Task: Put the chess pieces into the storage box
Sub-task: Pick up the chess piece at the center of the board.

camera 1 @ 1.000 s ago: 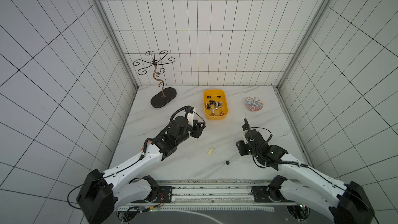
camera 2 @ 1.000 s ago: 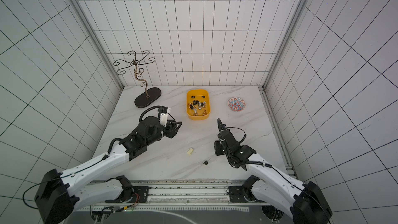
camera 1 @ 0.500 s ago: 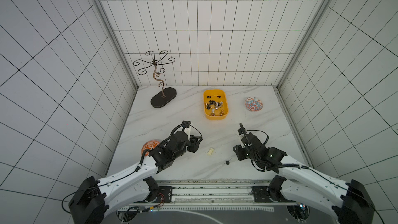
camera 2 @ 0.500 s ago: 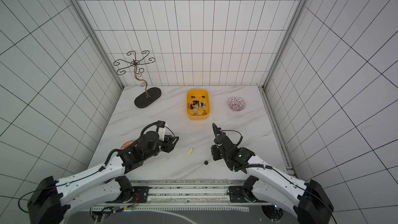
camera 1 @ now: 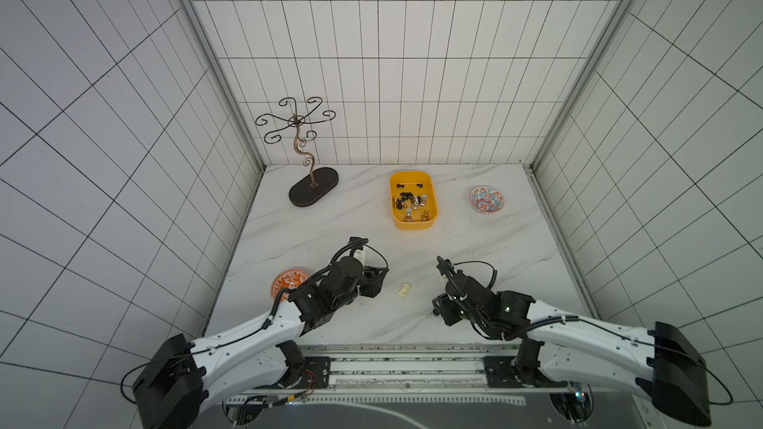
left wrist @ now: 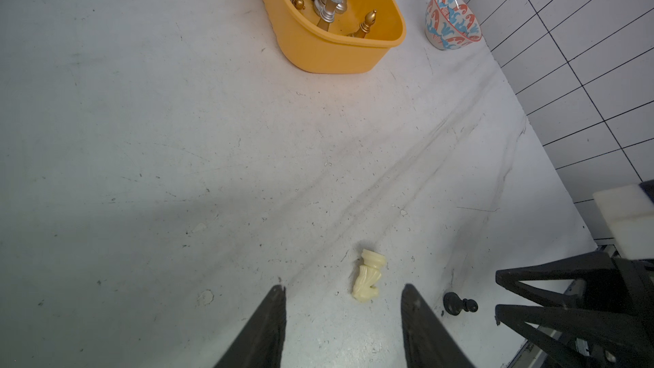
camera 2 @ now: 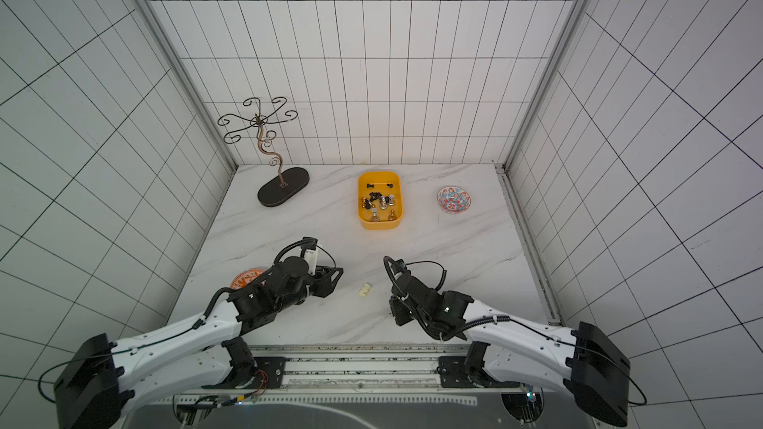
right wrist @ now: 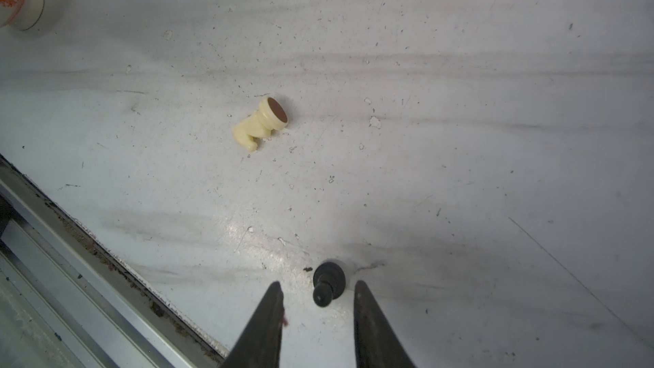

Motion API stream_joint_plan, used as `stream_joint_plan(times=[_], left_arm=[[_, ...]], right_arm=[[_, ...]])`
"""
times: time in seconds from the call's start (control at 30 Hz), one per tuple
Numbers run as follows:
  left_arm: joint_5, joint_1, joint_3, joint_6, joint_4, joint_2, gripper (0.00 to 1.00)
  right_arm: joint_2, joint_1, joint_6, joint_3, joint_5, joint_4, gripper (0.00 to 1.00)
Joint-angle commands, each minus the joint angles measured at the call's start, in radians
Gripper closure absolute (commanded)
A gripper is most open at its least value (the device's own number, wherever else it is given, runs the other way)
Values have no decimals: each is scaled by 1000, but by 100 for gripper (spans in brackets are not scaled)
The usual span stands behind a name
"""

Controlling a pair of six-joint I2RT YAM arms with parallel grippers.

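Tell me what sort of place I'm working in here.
Most likely a purpose-built robot test cell: gridded white panel walls box in a marble-patterned tabletop, and the left arm and right arm are mounted on a metal rail along its front edge.

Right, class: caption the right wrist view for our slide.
Open right gripper straddles an upright black pawn; cream piece lies beyond.

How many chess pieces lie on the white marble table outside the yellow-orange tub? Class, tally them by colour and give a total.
Cream-white plastic knight, lying on its side: 1
Small black pawn, standing upright: 1
Total outside the yellow-orange plastic tub: 2
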Motion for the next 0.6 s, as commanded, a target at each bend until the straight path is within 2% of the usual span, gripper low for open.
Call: stream_joint_plan(times=[0.0, 0.2, 0.57], left_arm=[[-14, -13, -6, -27, 8, 9, 49], [-24, -28, 0, -32, 9, 22, 48], [-27, -38, 9, -36, 10, 33, 48]], right_arm=[[38, 28, 54, -23, 46, 46, 66], [109, 45, 66, -17, 61, 45, 68], [147, 46, 79, -35, 69, 72, 76]])
